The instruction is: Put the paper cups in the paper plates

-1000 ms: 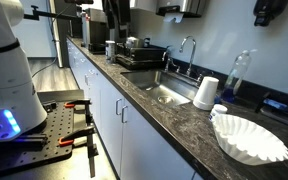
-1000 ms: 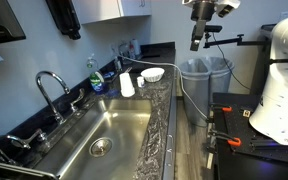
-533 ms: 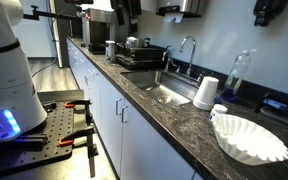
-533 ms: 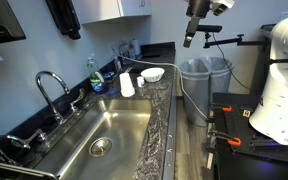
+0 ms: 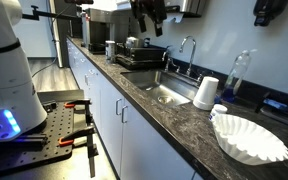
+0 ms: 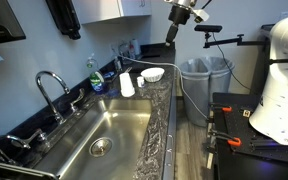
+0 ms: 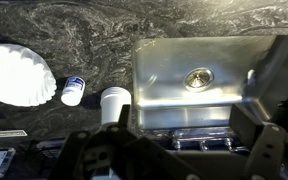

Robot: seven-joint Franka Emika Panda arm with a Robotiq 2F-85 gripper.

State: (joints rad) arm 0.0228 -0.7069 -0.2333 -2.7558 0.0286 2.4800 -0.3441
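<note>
A tall white paper cup stands upside down on the dark counter beside the sink. A small white paper cup sits next to it. A white fluted paper plate lies further along the counter. In the wrist view the plate, small cup and tall cup show from above. In an exterior view the tall cup and plate sit at the far end of the counter. My gripper is open and empty, high above the counter.
A steel sink with a faucet is set in the counter. A dish rack and coffee machine stand at one end. Bottles line the wall. A bin stands past the counter's end.
My gripper has swung sideways at height, from in front of the counter to above the counter, closer to the sink and cups. The cups and plate have not moved.
</note>
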